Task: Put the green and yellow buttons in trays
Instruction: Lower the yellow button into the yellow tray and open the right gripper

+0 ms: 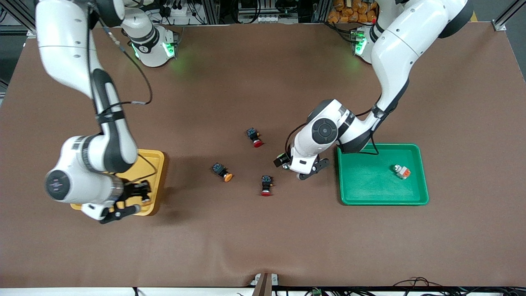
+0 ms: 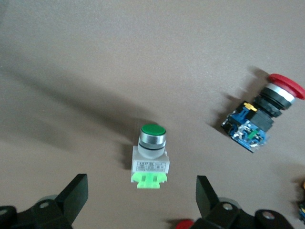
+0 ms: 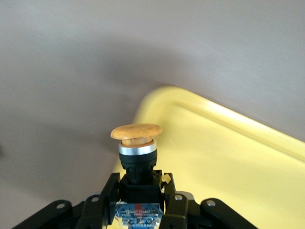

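While the right gripper [image 3: 138, 210] holds a yellow-capped button [image 3: 137, 143] clamped over the yellow tray [image 3: 228, 157], the left gripper [image 2: 142, 200] hangs wide open, the green-faced button [image 2: 150, 155] lying on its side between its jaws.

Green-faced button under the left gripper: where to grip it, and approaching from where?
Judging by its pose, come straight down with the open left gripper. The green-faced button lies on its side on the table; close on the two flat sides of its pale square body, not the round cap.
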Available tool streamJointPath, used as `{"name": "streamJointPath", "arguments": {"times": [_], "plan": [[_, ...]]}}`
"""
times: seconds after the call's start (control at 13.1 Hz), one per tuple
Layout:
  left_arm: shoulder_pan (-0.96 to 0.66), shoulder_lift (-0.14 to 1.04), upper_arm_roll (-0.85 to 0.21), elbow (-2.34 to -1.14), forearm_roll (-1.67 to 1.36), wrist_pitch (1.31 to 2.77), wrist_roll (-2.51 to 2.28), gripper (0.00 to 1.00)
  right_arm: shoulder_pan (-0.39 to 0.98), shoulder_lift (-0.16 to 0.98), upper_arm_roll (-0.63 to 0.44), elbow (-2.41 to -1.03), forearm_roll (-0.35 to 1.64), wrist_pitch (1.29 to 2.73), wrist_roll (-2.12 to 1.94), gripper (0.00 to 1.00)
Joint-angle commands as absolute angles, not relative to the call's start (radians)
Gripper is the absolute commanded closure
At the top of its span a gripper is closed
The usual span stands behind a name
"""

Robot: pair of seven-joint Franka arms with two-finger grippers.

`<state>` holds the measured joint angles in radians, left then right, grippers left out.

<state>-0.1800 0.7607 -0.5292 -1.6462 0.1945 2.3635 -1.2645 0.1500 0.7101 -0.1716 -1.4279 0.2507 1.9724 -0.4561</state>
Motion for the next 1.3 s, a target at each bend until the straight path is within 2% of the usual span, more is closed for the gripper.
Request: {"name": "streamJointPath", "arguments": {"times": [0.0, 0.08, 0.15, 0.23, 0.46, 0.77, 1.23], "plan": [[-0.236, 0.784, -0.483, -1.614, 0.186, 2.394, -1.287, 0.00, 0.081, 0.686, -0.147, -1.444, 0.236, 1.963, -0.586, 0.99], [-0.244, 0.798, -0.483, -1.599, 0.186, 2.395, -1.301, 0.00, 0.077, 0.689, -0.147, -1.442, 0.221, 1.970, -0.638, 0.59], [-0.256, 0.810, -0.482, -1.583, 0.189, 2.395, -1.316, 0.00, 0.081, 0.692, -0.147, -1.440, 0.201, 1.974, -0.679, 0.03], [-0.261, 0.816, -0.480, -1.579, 0.192, 2.395, -1.321, 0.00, 0.081, 0.693, -0.147, -1.436, 0.210, 1.980, -0.681, 0.00], [-0.261, 0.825, -0.476, -1.580, 0.199, 2.395, -1.321, 0.05, 0.132, 0.699, -0.141, -1.433, 0.210, 1.980, -0.684, 0.00], [-0.261, 0.833, -0.477, -1.580, 0.201, 2.395, -1.319, 0.19, 0.248, 0.696, -0.135, -1.427, 0.213, 1.973, -0.698, 0.00], [-0.261, 0.834, -0.476, -1.582, 0.202, 2.395, -1.319, 0.57, 0.359, 0.695, -0.085, -1.453, 0.247, 1.986, -0.729, 0.00]]}}
